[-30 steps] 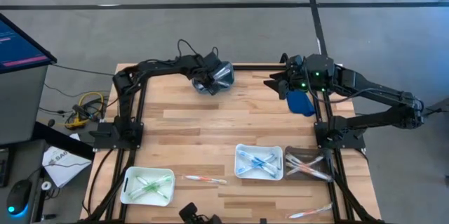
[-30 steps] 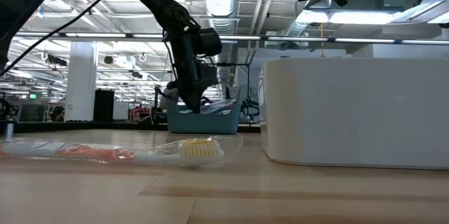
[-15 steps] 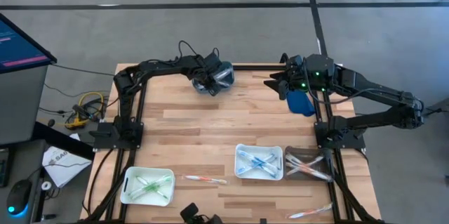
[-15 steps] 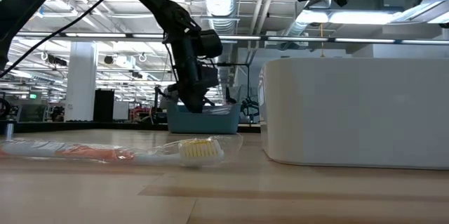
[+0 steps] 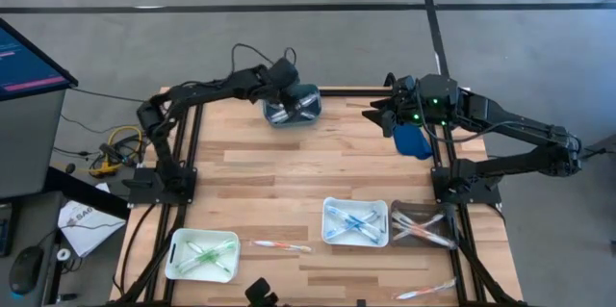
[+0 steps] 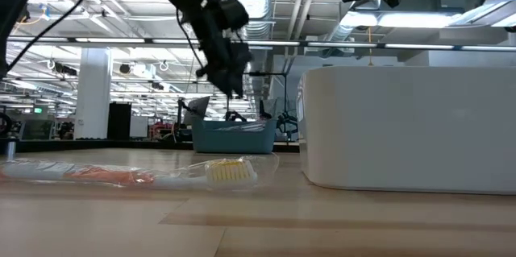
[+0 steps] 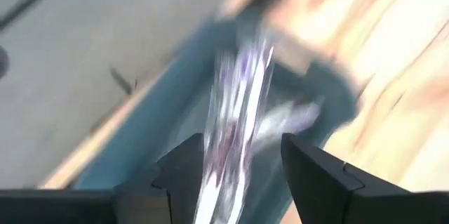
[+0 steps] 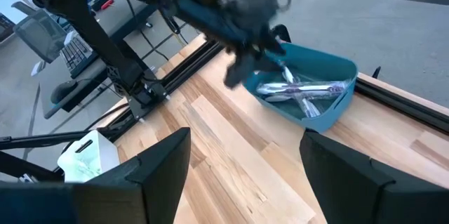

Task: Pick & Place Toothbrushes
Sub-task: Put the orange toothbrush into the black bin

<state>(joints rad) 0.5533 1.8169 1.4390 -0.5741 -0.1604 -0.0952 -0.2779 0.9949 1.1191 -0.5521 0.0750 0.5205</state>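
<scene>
Left arm over teal bin, loose brushes waiting at frame bottom.

L to R in high view: white rectangular tray of green toothbrushes [image 5: 203, 253] lower left; orange-handled wrapped toothbrush [image 5: 281, 245] loose on wood table [image 5: 289, 182] beside it; left gripper [image 5: 281, 81] upper centre above teal plastic bin [image 5: 296, 107], fingers apart, nothing between them; right gripper [image 5: 383, 113] upper right, fingers apart, idle. Brushes prob. light, stiff, wrapper slippery — grab mid-handle, across the shaft.

Grey floor [image 5: 289, 18], ceiling lights [image 6: 371, 19]
</scene>
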